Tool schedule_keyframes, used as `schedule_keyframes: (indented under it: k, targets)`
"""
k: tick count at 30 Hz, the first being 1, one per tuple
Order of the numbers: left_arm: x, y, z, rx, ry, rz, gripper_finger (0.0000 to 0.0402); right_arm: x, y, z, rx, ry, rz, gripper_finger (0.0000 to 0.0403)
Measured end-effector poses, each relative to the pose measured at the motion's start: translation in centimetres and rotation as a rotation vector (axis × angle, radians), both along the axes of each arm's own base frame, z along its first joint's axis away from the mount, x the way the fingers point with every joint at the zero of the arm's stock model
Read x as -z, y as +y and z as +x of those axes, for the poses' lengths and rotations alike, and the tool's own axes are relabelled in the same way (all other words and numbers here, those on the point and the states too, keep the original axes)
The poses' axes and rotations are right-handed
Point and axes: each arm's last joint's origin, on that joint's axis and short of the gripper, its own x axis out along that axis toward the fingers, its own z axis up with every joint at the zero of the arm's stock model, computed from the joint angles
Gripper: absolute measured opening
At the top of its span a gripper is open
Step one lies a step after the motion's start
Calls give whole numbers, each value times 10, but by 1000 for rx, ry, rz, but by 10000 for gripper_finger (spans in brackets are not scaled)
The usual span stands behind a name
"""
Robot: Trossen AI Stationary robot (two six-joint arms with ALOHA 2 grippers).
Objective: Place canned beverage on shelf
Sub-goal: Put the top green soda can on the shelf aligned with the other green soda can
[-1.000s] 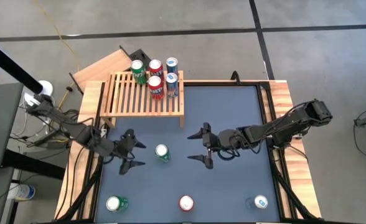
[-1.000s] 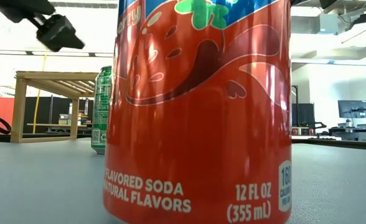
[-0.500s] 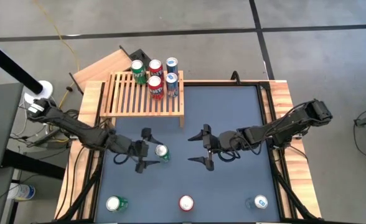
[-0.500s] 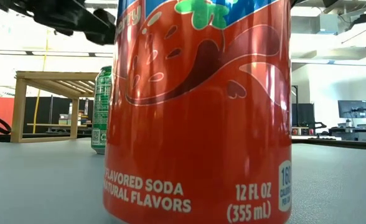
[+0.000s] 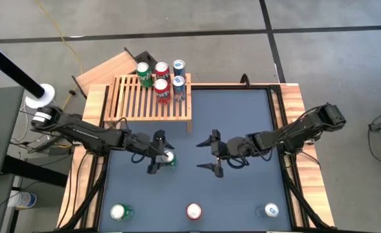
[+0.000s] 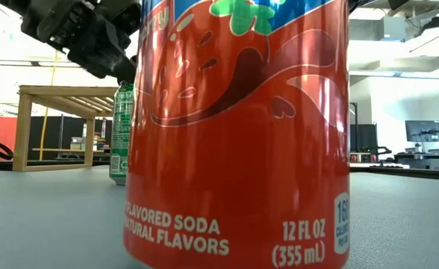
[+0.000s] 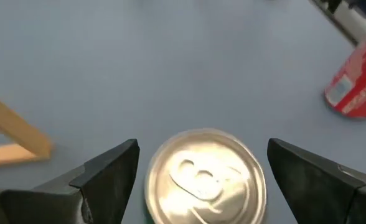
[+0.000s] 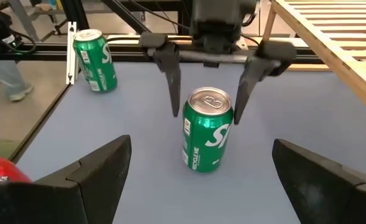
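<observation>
A green can (image 5: pixel 169 158) stands upright on the dark table mat, left of centre. My left gripper (image 5: pixel 158 154) is open, with one finger on each side of the can's upper part; the left wrist view shows the can's silver top (image 7: pixel 203 177) between the fingers, a gap at each side. My right gripper (image 5: pixel 211 154) is open and empty, just right of the can and facing it (image 8: pixel 208 130). The slatted wooden shelf (image 5: pixel 138 103) stands at the far left. Several cans (image 5: pixel 163 81) stand on its right end.
Three more cans stand near the table's front edge: green (image 5: pixel 121 211), red (image 5: pixel 194 211) and blue (image 5: pixel 270 210). The red can fills the low view (image 6: pixel 238 134). A plain wooden board (image 5: pixel 106 68) lies behind the shelf. Wooden rails (image 5: pixel 294 103) border the mat.
My left gripper has gone toward the table's right edge to the green can and come down a little; its open fingers now stand on either side of the can. The can has stayed in place.
</observation>
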Motion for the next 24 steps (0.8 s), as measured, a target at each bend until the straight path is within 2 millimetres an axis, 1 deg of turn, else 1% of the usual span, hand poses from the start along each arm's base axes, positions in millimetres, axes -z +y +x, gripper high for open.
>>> schedule_keyframes:
  k: [4, 8, 16, 24]
  targets:
    - [13, -1, 5, -22, 61, -10, 341, 0, 0, 0, -2, 1, -6, 380]
    - [22, -1, 8, -29, 96, 0, 341, 0, 0, 0, -3, -1, -7, 380]
    - [19, -1, 7, -29, 82, -5, 338, 0, 0, 0, -3, -1, -9, 380]
    - [20, -2, 6, -6, 103, -37, 291, 0, 0, 0, -2, -1, -7, 380]
